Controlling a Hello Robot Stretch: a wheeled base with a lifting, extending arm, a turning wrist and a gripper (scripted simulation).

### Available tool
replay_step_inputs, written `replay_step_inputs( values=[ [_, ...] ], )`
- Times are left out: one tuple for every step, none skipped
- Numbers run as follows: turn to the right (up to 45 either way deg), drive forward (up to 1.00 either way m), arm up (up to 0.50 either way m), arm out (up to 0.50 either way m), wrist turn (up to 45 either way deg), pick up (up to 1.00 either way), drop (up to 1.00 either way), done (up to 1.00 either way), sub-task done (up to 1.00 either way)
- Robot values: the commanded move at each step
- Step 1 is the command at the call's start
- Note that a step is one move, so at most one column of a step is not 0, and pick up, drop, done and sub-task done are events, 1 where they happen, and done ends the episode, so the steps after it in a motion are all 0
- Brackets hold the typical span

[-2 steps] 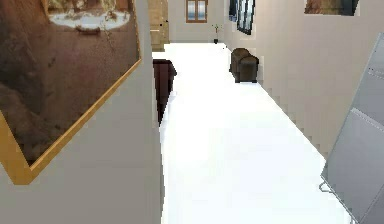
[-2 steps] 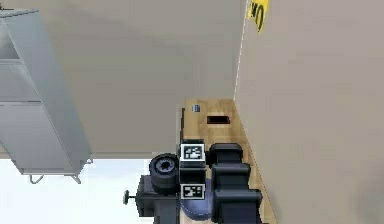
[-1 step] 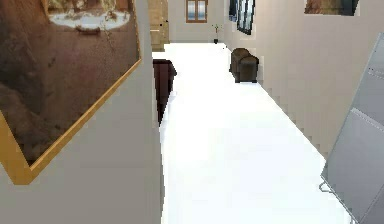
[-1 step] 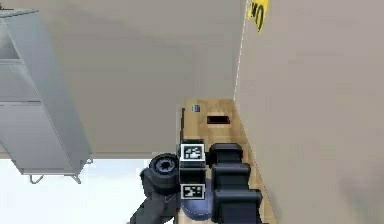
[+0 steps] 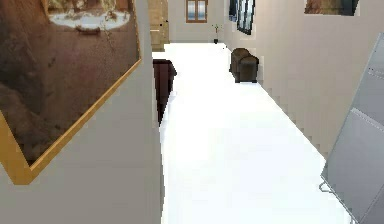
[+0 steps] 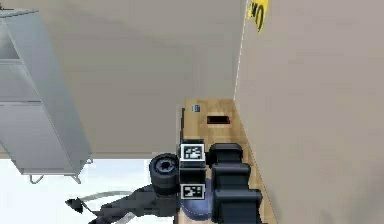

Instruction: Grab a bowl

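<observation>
While the arm (image 6: 232, 185) stands before a wooden table (image 6: 226, 104), I see the gripper (image 6: 90, 208) over bare white floor (image 6: 30, 200) near a grey shelf unit (image 6: 35, 110), holding nothing.

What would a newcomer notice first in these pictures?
A large gold-framed painting hangs at the forward view's left, beside a long white floor running to a dark armchair. In the arm side view, a grey shelf unit stands at the left, the arm's white marked squares low in the middle.
</observation>
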Motion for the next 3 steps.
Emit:
replay_step_inputs(
  values=[
    [0.0,0.00,0.00,0.00,45.0,0.00,0.00,0.00,0.00],
    [0.0,0.00,0.00,0.00,45.0,0.00,0.00,0.00,0.00],
    [0.0,0.00,0.00,0.00,9.0,0.00,0.00,0.00,0.00]
  ],
)
